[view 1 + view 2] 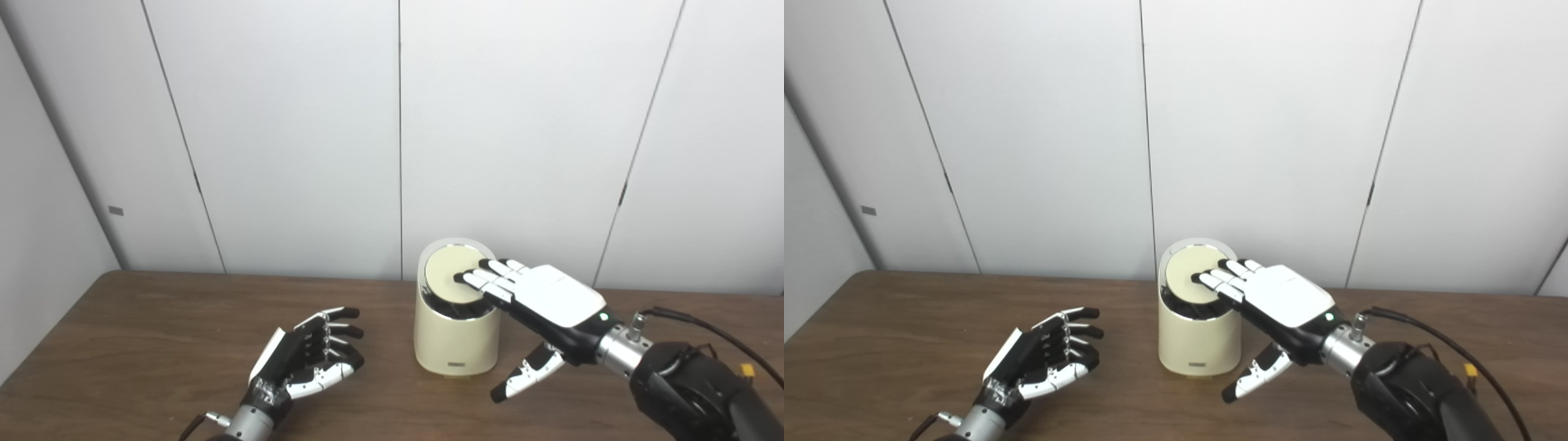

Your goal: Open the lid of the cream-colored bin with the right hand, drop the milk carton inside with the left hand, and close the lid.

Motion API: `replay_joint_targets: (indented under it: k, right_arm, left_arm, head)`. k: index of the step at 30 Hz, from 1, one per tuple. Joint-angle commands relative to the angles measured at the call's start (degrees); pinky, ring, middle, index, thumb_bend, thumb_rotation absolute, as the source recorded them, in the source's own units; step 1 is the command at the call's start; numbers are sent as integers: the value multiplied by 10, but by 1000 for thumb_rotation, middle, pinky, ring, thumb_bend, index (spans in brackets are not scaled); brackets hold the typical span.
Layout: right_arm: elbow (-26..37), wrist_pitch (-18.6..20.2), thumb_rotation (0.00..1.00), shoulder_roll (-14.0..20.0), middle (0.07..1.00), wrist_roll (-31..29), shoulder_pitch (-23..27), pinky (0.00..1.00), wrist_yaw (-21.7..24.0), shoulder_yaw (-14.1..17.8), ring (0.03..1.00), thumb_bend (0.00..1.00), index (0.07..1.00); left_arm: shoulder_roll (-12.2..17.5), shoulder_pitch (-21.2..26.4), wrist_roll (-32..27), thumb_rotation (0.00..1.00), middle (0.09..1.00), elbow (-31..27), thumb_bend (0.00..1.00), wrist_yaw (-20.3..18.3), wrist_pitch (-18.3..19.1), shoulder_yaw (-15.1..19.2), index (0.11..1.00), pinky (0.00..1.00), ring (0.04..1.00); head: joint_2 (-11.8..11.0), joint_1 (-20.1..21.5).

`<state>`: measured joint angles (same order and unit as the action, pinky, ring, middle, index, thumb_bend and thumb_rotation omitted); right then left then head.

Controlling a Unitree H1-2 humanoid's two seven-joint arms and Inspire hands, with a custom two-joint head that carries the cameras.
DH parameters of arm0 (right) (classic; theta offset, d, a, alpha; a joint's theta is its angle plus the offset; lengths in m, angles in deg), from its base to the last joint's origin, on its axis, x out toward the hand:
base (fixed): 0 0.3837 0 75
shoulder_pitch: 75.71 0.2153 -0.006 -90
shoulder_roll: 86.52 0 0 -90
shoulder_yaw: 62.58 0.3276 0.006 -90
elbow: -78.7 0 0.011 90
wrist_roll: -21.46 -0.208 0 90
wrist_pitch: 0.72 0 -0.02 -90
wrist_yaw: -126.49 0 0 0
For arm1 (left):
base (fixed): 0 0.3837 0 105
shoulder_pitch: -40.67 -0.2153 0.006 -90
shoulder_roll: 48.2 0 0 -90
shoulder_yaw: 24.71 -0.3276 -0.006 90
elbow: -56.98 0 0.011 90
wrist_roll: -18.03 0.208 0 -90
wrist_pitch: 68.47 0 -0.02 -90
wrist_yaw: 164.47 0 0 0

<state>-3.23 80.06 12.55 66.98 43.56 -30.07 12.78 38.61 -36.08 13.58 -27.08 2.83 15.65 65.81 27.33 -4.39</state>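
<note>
The cream-colored bin (pixel 454 343) stands upright on the brown table, a little right of centre. Its round lid (pixel 450 280) is tilted, with a dark gap showing along its front edge. My right hand (pixel 539 300) is open and lies palm down over the bin's right side, with its fingertips (pixel 468 278) resting on the lid and its thumb hanging beside the bin. My left hand (pixel 309 358) sits low over the table to the left of the bin, fingers loosely curled and apart, holding nothing. No milk carton shows in either view.
The wooden table (pixel 153 343) runs back to white wall panels (pixel 294 135) just behind the bin. A black cable (pixel 704 324) loops off my right wrist.
</note>
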Motion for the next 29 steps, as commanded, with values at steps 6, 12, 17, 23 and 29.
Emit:
replay_joint_targets:
  k: [6, 12, 17, 23, 29]
  right_arm:
    - [-20, 28, 406, -29, 947, -103, -28, 773, -67, 79, 928, 864, 975]
    - [-82, 3, 426, -39, 940, -179, -59, 740, -111, 117, 876, 836, 973]
    - [-149, -16, 419, -50, 932, -234, -74, 779, -147, 138, 879, 866, 966]
    - [-196, -57, 350, -58, 909, -279, -84, 744, -172, 141, 848, 852, 931]
    - [-227, -104, 341, -68, 907, -297, -89, 721, -195, 139, 829, 831, 922]
  left_arm:
    - [11, 21, -11, 184, 734, -20, 622, -9, -25, 3, 822, 516, 639]
    - [9, 22, -10, 119, 790, -22, 597, -15, -34, 5, 843, 563, 700]
    - [9, 25, -9, 93, 807, -19, 601, -16, -48, 5, 865, 591, 723]
    - [11, 33, 4, 53, 815, -16, 677, -9, -73, 7, 880, 649, 738]
    - [7, 42, -10, 49, 811, -11, 756, -10, -79, 11, 882, 645, 739]
  head:
    - [1, -1]
    - [1, 0]
    - [0, 1]
    - [1, 7]
    - [2, 14]
